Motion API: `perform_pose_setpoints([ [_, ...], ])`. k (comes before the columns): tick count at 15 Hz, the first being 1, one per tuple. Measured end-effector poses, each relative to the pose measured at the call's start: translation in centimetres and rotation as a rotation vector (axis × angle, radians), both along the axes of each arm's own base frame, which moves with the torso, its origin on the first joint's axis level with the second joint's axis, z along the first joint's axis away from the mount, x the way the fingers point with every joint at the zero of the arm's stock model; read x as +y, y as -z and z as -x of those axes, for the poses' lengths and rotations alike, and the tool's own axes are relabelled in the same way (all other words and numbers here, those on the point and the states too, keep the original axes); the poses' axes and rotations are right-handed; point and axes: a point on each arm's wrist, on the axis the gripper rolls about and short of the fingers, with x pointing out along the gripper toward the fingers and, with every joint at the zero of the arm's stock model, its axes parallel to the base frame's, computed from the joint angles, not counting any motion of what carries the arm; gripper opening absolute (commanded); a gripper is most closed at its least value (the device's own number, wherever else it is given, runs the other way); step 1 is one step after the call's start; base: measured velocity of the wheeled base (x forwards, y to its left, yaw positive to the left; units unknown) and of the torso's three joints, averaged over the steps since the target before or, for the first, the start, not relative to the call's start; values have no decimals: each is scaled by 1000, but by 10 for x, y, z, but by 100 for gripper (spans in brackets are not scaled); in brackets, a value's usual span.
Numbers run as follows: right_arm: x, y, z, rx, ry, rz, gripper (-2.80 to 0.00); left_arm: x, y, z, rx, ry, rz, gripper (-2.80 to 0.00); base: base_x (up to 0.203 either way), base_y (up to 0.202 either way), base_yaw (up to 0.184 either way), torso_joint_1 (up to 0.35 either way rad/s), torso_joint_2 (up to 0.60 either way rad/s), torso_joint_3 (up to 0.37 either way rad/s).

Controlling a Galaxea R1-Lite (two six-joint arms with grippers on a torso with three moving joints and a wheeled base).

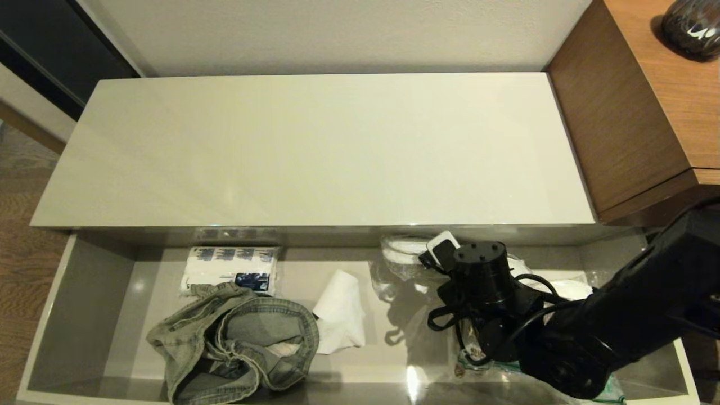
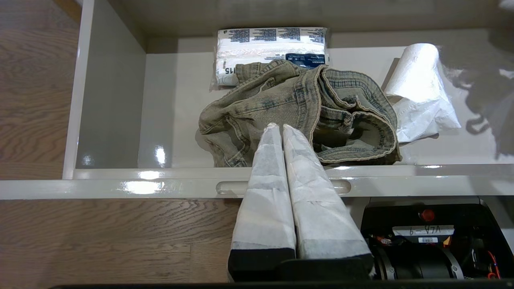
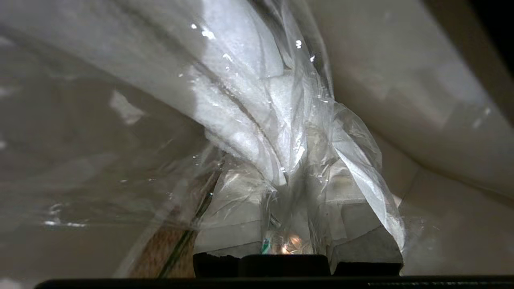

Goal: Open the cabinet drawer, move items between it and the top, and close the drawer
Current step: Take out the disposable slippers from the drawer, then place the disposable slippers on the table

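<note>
The cabinet drawer (image 1: 84, 304) stands pulled out below the bare cream top (image 1: 315, 152). A crumpled grey-green denim garment (image 1: 236, 337) lies at the drawer's front left. At the right, my right arm (image 1: 484, 281) reaches down into the drawer. In the right wrist view my right gripper (image 3: 287, 180) is shut on the clear plastic wrap of the white slippers (image 3: 249, 104), which bunches between the fingers. Part of the slippers (image 1: 402, 253) shows beside the wrist. My left gripper (image 2: 278, 127) is shut and empty, hanging before the drawer front (image 2: 160, 186) over a finger recess, with the garment (image 2: 297, 108) beyond its tips.
A blue-and-white paper pack (image 1: 230, 270) lies at the drawer's back left, and a white paper roll (image 1: 340, 312) in the middle. A brown printed packet (image 3: 168, 249) lies under the plastic. A wood-grain desk (image 1: 635, 112) with a dark vase (image 1: 692, 25) adjoins the top's right end.
</note>
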Motion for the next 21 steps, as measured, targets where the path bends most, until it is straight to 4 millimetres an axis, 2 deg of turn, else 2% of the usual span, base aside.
perform_pose_setpoints([
  [7, -30, -25, 53, -2, -36, -3, -280, 0, 0, 0, 0, 0, 0, -280, 0, 0, 0, 0, 0, 0],
  [11, -38, -62, 67, -56, -46, -42, -280, 0, 0, 0, 0, 1, 0, -280, 0, 0, 0, 0, 0, 0],
  [17, -32, -114, 114, -145, -130, -100, -280, 0, 0, 0, 0, 0, 0, -280, 0, 0, 0, 0, 0, 0],
  [21, -57, -155, 148, -181, -161, -135, -280, 0, 0, 0, 0, 0, 0, -280, 0, 0, 0, 0, 0, 0],
])
